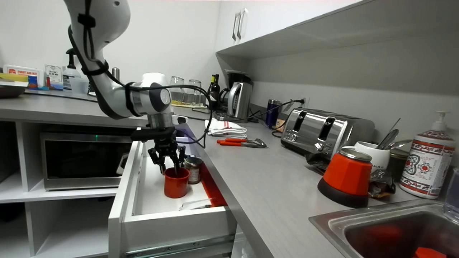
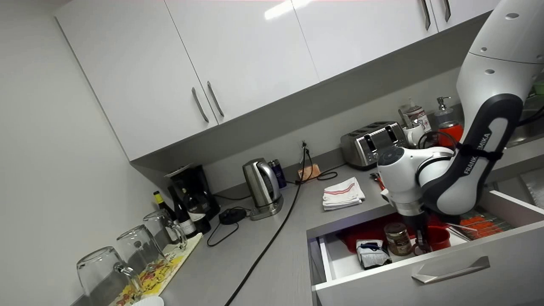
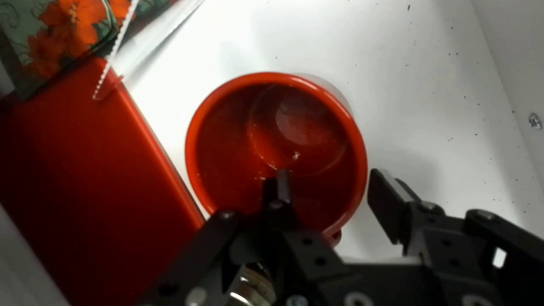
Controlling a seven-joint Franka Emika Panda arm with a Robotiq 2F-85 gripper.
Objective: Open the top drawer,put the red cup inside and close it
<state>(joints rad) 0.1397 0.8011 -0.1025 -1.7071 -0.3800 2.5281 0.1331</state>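
Observation:
The top drawer is pulled out; in an exterior view its flat front and silver handle show. On the white drawer floor stands the red cup, upright. My gripper reaches down over it with its jaws apart. One finger dips inside the cup, while the opposite finger is outside, so the rim lies between them. Both pads appear clear of the cup wall. Part of the cup's handle peeks out below the rim; the rest is hidden by the gripper.
Beside the cup in the drawer are a jar, a red flat item, a packet and a floral-patterned item. The countertop edge runs along the drawer. Tongs and a towel lie on the counter.

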